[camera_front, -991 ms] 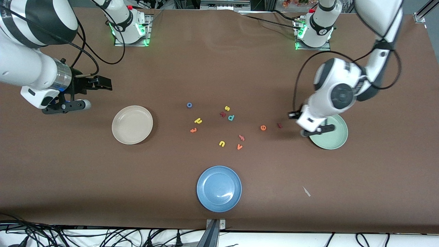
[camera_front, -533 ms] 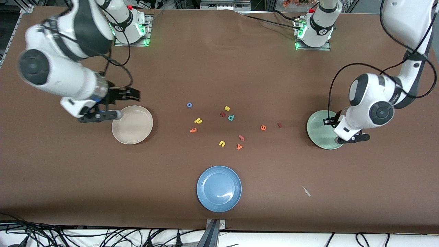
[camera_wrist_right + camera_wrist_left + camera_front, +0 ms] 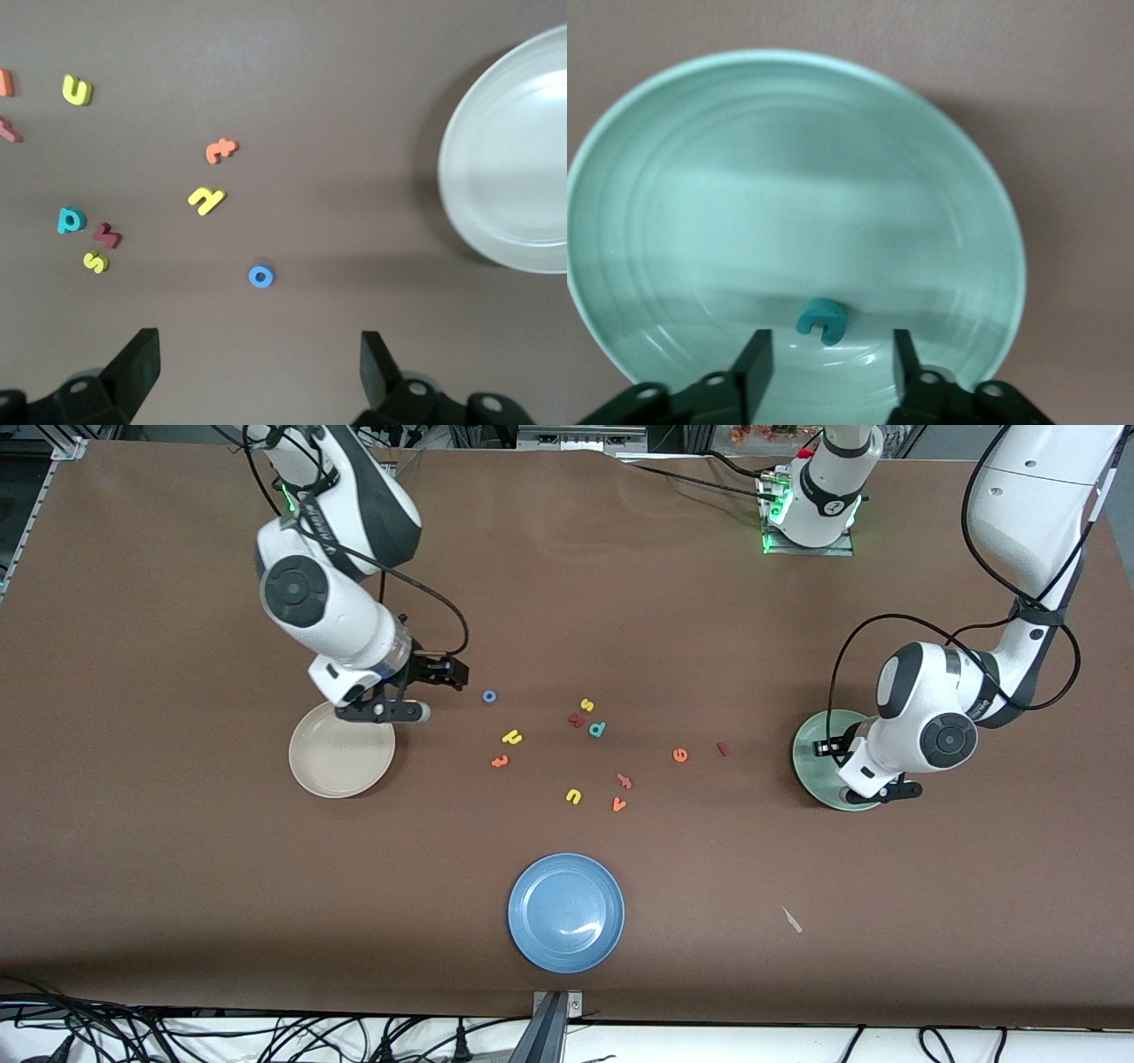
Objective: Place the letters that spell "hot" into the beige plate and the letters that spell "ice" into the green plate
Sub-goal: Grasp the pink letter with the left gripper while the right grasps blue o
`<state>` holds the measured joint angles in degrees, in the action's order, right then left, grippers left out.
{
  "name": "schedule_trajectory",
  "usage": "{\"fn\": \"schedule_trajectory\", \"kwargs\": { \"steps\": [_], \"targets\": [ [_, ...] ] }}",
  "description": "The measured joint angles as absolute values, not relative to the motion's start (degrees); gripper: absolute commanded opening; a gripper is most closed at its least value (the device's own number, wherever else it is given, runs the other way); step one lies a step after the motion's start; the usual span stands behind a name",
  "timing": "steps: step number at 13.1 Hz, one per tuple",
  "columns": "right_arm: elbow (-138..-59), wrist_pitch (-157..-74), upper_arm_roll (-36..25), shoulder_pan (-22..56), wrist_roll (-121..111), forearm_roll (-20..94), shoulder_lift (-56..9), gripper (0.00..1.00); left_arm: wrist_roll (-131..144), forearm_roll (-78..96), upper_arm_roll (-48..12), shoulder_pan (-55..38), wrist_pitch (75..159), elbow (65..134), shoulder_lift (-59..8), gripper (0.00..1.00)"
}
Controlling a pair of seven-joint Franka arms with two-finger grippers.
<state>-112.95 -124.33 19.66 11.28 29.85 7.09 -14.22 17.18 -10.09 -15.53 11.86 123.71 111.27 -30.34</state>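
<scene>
You have a brown table (image 3: 177, 886) filling the front view, with both arms reaching down from its upper edge.

The right arm's claw (image 3: 255, 359) hangs over bare table in the middle band of the frame, just beside the rim of the beige plate (image 3: 328, 775). Its fingers stand wide apart and hold nothing. The left arm's claw (image 3: 824, 354) hangs low over the green plate (image 3: 811, 766) at the left arm's end of the table, fingers apart and empty.

A blue plate (image 3: 532, 948) sits low in the centre of the frame and holds nothing. The beige plate holds nothing either.

In the green plate, your left wrist view shows the teal c (image 3: 821, 319) lying flat just ahead of the open fingers.

The other letters lie on the table in the centre of the frame. The blue o (image 3: 489, 696) is closest to the right claw, with the yellow h (image 3: 511, 736) and orange t (image 3: 500, 761) just below it. The orange e (image 3: 679, 755) and dark red i (image 3: 723, 749) lie side by side toward the green plate. Between the two groups sit a yellow s (image 3: 586, 705), a teal p (image 3: 597, 729), a yellow u (image 3: 573, 796) and an orange v (image 3: 618, 804).
</scene>
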Motion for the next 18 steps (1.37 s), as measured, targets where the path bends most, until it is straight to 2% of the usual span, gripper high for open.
{"fn": "schedule_trajectory", "kwargs": {
  "steps": [2,6,9,12,14,16,18],
  "targets": [
    [-118.73,-131.45,21.53,11.31,30.47,6.41,-14.38,1.00,18.74,-9.86,-17.17,11.93,123.64,110.17,-28.80,1.00],
    [-126.59,-141.69,22.76,12.21,30.57,4.16,-14.82,0.99,39.65,-7.45,-23.79,11.31,123.35,108.24,-26.29,1.00],
    [-127.84,-145.03,22.97,14.22,33.07,-0.15,-16.88,0.99,56.87,-7.29,-24.64,8.73,127.34,108.35,-28.02,1.00],
    [-127.89,-148.93,22.96,14.64,35.23,-4.33,-20.27,0.99,65.20,-7.28,-24.65,5.79,133.59,108.62,-32.70,0.98],
    [-127.88,-151.28,22.96,14.80,35.28,-4.97,-22.27,0.99,66.48,-7.28,-24.64,4.05,135.11,108.66,-35.05,0.77],
    [-127.87,-153.08,22.96,15.32,35.33,-6.32,-23.87,0.96,66.56,-7.29,-24.64,3.33,135.14,108.72,-36.12,0.60],
    [-127.87,-154.75,22.95,15.67,35.55,-7.47,-25.35,0.95,66.54,-7.29,-24.63,3.14,135.13,108.90,-36.34,0.58]
  ]
}}
